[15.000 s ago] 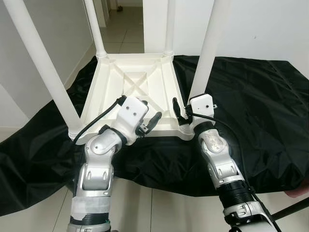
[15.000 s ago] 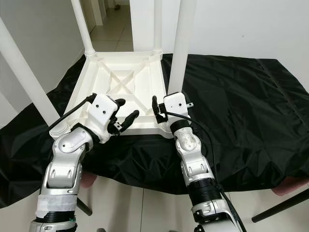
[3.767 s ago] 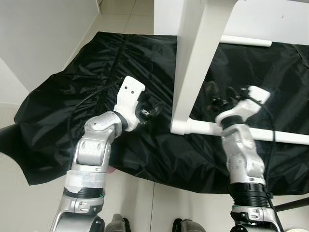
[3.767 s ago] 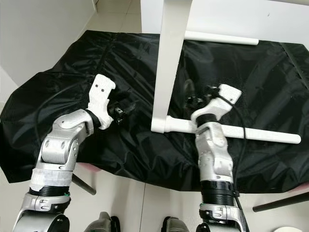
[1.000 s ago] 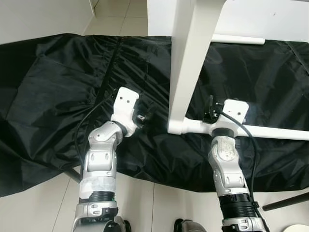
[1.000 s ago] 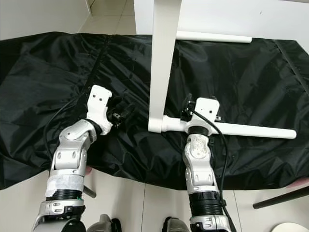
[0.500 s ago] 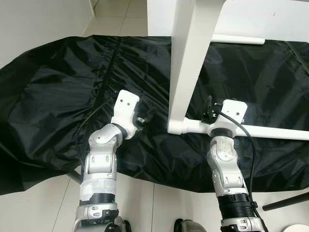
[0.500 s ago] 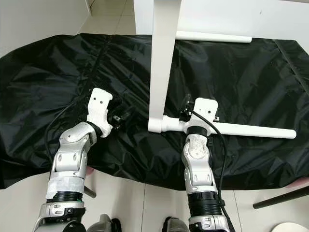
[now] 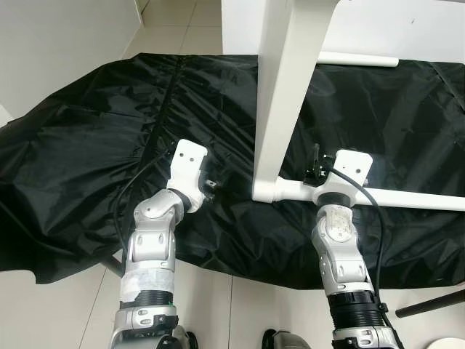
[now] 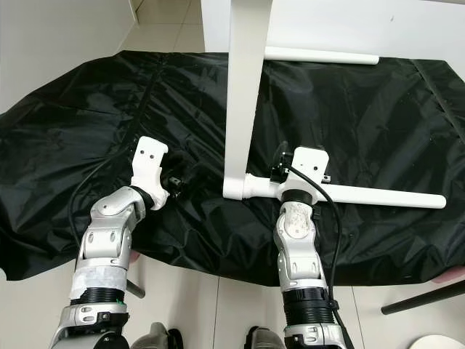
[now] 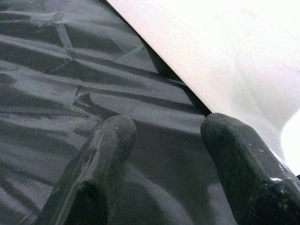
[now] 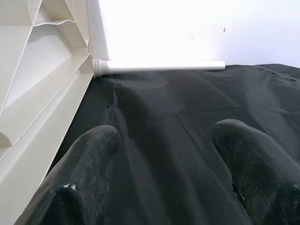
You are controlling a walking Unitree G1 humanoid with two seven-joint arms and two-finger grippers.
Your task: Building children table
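The white children's table lies on its side on a black cloth. Its top stands edge-on, and its legs run off to the right. The near leg lies low on the cloth and a far leg lies behind it. My left gripper is open just over the cloth, a short way left of the top's lower corner, with nothing between its fingers. My right gripper is open over the near leg's root, empty, with the table's ribbed underside to its left.
A white wall and tiled floor lie beyond the cloth's left side. Dark slanted rods stick out from under the cloth at the bottom right and bottom left. The cloth's front edge hangs close before me.
The cloth's left part has drawn back towards the table, baring light floor at the left. My left gripper has come lower and shifted slightly. The right arm has also come lower and shifted, and the table now lies on its side.
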